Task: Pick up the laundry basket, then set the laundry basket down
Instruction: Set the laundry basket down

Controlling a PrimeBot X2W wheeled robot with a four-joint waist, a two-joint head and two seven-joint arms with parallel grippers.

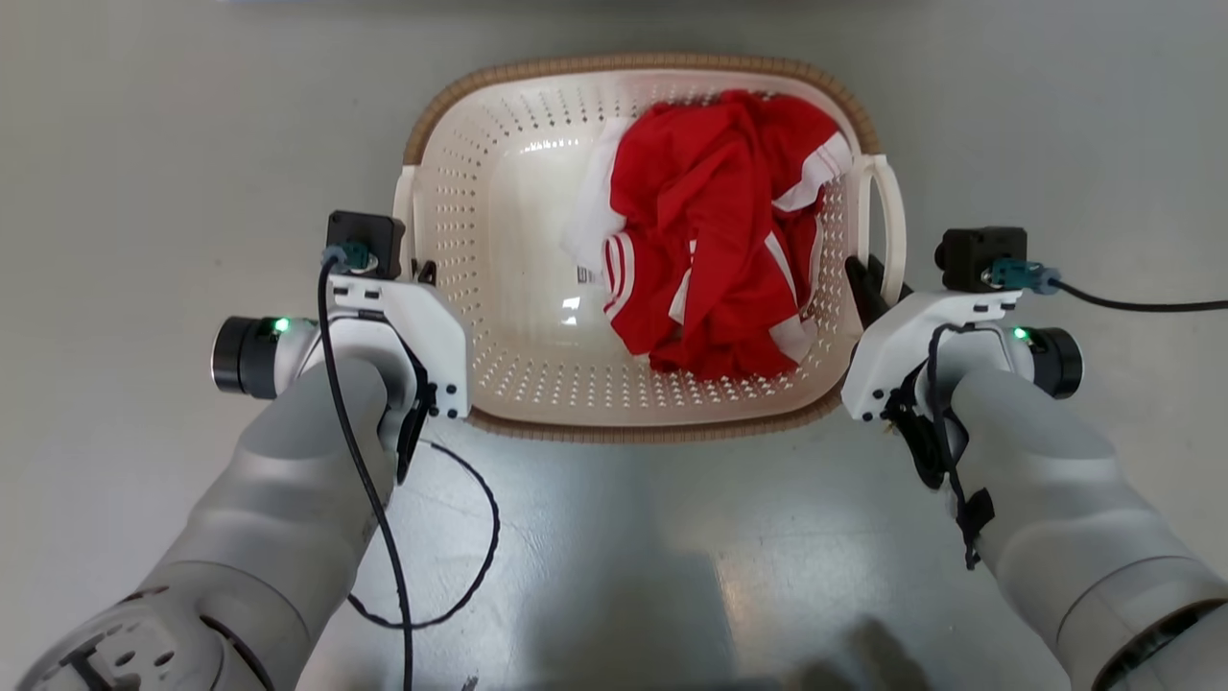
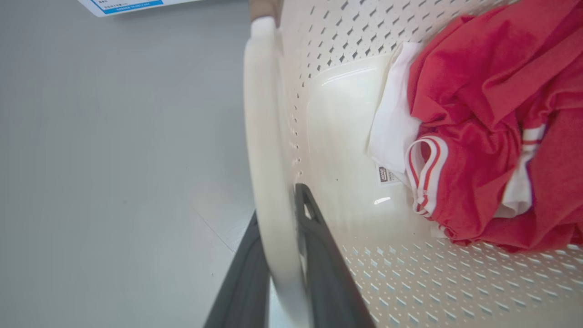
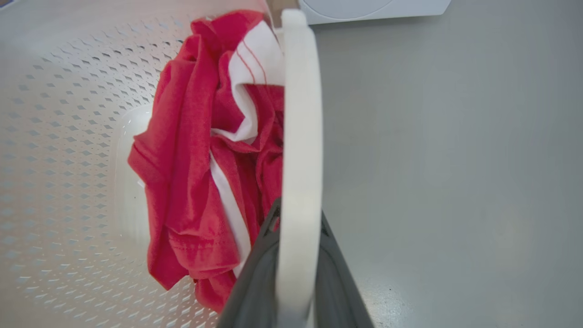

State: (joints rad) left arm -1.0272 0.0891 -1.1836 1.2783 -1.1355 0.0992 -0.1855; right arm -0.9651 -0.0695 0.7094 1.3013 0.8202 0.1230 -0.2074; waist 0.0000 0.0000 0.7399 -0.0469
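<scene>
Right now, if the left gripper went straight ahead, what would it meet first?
Probably the handle of the laundry basket: the left gripper straddles it, and the loop joins the rim ahead.

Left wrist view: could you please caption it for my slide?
Left gripper clamps the side handle of the laundry basket holding a red-and-white garment.

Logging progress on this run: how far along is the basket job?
Done: the left tool and right tool each straddle a loop handle of the laundry basket, fingers pressed on it. In hand: the grip; whether the basket is off the floor is unclear. Left: finishing setting it down, then letting go.
</scene>
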